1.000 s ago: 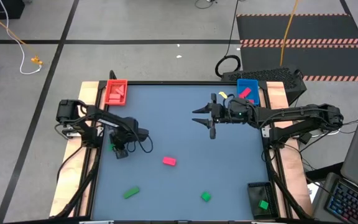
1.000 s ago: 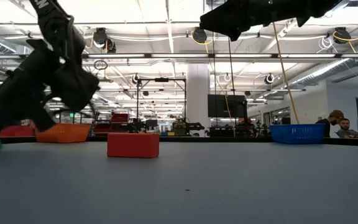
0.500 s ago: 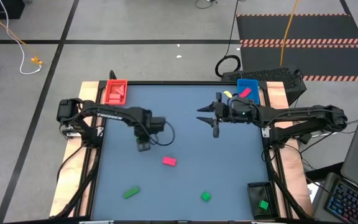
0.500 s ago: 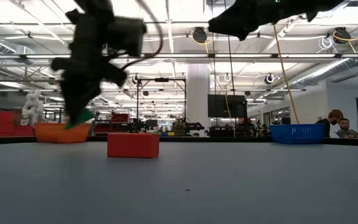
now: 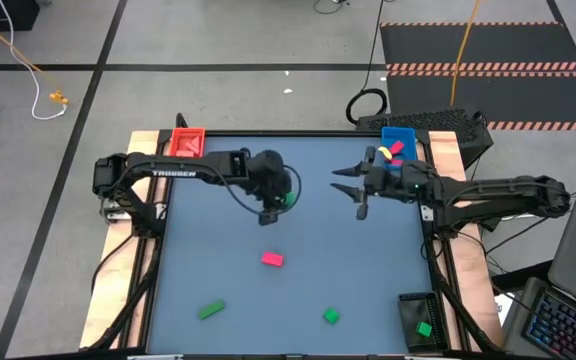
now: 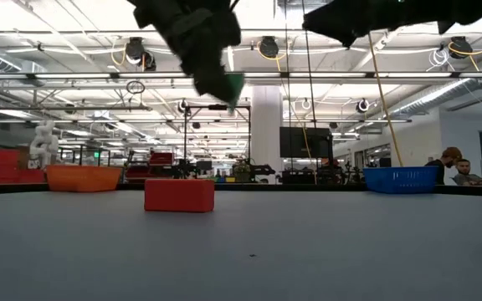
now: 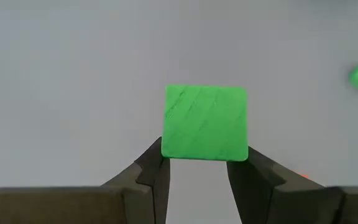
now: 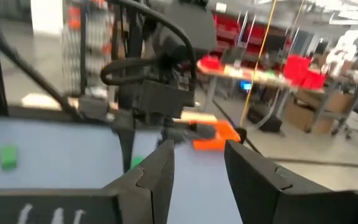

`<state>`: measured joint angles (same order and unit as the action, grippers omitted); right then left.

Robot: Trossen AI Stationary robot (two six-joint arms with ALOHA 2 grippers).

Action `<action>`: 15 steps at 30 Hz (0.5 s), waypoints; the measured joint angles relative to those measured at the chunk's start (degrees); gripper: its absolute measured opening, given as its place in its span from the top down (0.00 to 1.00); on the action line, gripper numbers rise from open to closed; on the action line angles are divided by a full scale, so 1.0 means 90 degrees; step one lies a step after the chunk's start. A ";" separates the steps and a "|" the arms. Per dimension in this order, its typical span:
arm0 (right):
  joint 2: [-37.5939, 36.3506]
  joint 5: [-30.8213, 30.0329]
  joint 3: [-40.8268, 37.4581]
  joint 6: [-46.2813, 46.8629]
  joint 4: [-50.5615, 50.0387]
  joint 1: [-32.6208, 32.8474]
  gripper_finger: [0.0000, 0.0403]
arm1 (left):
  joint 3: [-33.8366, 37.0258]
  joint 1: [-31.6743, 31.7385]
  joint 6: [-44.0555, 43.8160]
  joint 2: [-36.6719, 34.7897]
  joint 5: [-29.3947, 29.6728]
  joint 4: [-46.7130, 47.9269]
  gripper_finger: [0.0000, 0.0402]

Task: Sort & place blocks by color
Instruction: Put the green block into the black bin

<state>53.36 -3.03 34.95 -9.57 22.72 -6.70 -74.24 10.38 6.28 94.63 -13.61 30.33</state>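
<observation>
My left gripper (image 5: 276,207) hangs over the middle of the table, shut on a green square block (image 7: 206,122), which also shows as a green corner (image 6: 234,84) high in the low view. My right gripper (image 5: 352,190) waits open to its right, near the blue tray. A pink block (image 5: 272,259), a green bar (image 5: 210,310) and a green cube (image 5: 332,316) lie flat on the table nearer the front. The blue tray (image 5: 398,145) holds a pink block, the dark tray (image 5: 420,320) a green one. My left gripper pinches the green block between its two fingertips (image 7: 156,163), which sit on the block's edge nearest the wrist (image 7: 204,155). Most of the block sticks out past the tips. The fingers point down from above, and the block is lifted clear, well above the table.
A red tray (image 5: 187,143) sits at the far left corner, the blue tray at the far right corner, and the dark tray at the near right corner. A tiny yellow bit on my right arm shows in front of the blue tray. A wide bare stretch of table lies between the arms and the near blocks.
My left gripper has swung from the table's left side toward the middle and risen, carrying the green block from table level to high above it. My right gripper has drifted a little toward the right edge, still open.
</observation>
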 joint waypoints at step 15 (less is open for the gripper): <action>0.0496 -0.1329 -0.0512 0.1710 0.1192 -0.0452 0.56 | -0.0002 -0.0069 0.2458 -0.0002 0.3034 -0.2673 0.68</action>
<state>57.82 -14.98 30.35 5.82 33.44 -10.77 -74.26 9.76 28.41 94.61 13.70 6.27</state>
